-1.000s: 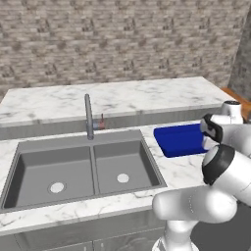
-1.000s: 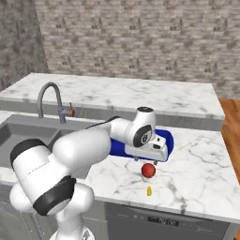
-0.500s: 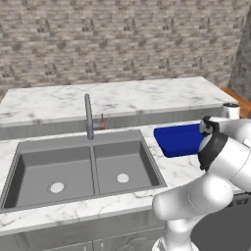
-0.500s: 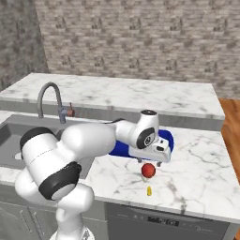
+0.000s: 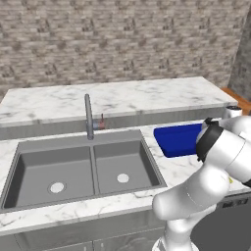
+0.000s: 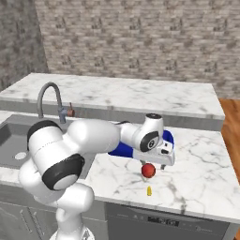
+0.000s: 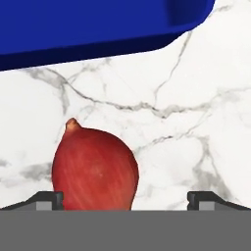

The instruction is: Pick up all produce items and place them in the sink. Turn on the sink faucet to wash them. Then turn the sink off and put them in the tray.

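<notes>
The tool (image 7: pixel 125 198), fingers spread wide, hangs just over the red fruit (image 7: pixel 94 166), which lies on the marble table (image 7: pixel 196 122) between its tips, beside the blue tray (image 7: pixel 88 29).

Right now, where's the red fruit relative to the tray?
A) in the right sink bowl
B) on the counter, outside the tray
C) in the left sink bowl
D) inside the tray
B: the red fruit sits on the marble counter outside the blue tray's rim, between the open jaws.
</notes>
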Controlling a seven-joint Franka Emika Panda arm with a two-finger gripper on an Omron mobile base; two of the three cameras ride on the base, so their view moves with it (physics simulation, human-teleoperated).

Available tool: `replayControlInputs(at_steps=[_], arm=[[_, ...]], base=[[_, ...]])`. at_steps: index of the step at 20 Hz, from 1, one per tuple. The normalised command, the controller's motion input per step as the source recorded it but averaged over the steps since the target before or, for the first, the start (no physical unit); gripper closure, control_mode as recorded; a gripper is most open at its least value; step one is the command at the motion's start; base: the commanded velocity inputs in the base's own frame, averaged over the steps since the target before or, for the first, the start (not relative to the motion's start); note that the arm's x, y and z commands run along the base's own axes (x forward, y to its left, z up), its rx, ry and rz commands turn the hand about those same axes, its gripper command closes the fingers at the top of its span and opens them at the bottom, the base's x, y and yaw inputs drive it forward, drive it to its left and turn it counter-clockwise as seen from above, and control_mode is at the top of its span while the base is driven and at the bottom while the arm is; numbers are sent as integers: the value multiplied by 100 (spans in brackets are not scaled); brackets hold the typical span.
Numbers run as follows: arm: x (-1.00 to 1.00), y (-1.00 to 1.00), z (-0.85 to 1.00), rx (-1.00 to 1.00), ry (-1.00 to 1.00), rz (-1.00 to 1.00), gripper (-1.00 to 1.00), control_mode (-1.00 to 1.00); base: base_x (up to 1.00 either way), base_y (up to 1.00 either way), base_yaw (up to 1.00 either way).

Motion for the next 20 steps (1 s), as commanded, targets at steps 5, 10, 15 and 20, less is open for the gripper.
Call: replayControlInputs(at_steps=[5, 10, 15, 20], arm=[[0, 7, -14, 0, 0, 7, -100, -100], [0, 1, -10, 0, 0, 10, -100, -100], [0, 1, -14, 0, 0, 11, -100, -100], [0, 14, -18, 0, 0, 11, -100, -100]], base=[[0, 0, 0], [0, 0, 0], [0, 0, 0], [0, 0, 0]])
